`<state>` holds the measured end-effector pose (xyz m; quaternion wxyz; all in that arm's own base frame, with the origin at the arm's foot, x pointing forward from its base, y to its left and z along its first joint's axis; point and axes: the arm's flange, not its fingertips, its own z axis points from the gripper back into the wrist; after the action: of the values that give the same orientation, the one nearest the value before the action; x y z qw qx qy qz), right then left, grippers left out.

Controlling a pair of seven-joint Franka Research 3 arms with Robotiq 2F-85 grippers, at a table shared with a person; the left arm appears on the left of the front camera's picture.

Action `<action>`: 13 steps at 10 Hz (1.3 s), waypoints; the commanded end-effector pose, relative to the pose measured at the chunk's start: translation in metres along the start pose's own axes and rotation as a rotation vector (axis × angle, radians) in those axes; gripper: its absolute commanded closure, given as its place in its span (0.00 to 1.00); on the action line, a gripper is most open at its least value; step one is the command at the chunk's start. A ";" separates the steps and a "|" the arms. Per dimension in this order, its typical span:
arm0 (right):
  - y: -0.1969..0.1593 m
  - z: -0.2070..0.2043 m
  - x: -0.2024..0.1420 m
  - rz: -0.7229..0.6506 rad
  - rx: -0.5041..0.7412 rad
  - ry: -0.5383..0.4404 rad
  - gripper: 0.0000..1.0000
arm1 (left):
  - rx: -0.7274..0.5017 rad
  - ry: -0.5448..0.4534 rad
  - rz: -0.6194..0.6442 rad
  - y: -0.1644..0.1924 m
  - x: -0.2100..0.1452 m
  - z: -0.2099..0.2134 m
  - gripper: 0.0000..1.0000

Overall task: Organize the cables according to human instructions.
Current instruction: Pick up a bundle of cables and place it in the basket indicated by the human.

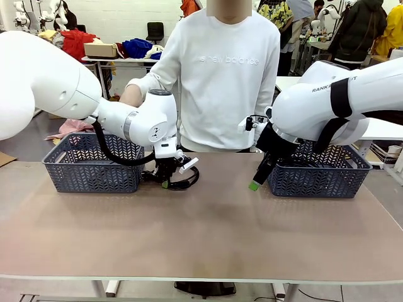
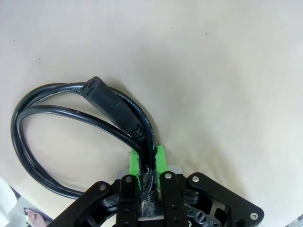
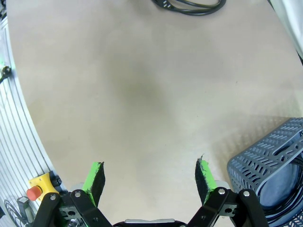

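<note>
my arms are glossy white with rounded joints, a thick black hose (image 1: 116, 154) looping off the left one and a black band near the "franka" lettering on the right. each hand (image 2: 147, 177) is black linkage with silver screws and bright green pads (image 3: 96, 178).

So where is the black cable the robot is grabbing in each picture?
Front view: the cable lies on the table under the left pincer, right of the left basket.
Left wrist view: looped at left-centre, pinched between the green pads.
Right wrist view: at the top edge.
Shared landmark: the tan table.
</note>
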<state>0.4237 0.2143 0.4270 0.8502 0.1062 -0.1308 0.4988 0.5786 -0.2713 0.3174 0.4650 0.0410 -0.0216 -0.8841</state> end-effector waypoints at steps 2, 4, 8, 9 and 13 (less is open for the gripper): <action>0.000 0.001 0.000 0.002 -0.004 -0.001 0.00 | 0.022 0.005 -0.028 -0.001 0.000 0.026 1.00; 0.000 0.001 0.000 0.002 -0.004 -0.001 0.00 | 0.049 0.035 0.016 0.000 0.004 0.054 1.00; 0.000 0.001 0.000 0.002 -0.004 -0.001 0.00 | 0.082 0.029 0.156 0.002 0.005 0.136 1.00; 0.000 0.001 0.000 0.002 -0.004 -0.001 0.00 | 0.109 0.017 0.178 0.001 0.002 0.156 1.00; 0.000 0.001 0.000 0.002 -0.004 -0.001 0.00 | 0.190 0.017 0.246 -0.005 -0.016 0.203 1.00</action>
<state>0.4237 0.2144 0.4270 0.8501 0.1062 -0.1308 0.4989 0.5685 -0.2615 0.5142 0.5549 0.0852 -0.1007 -0.8214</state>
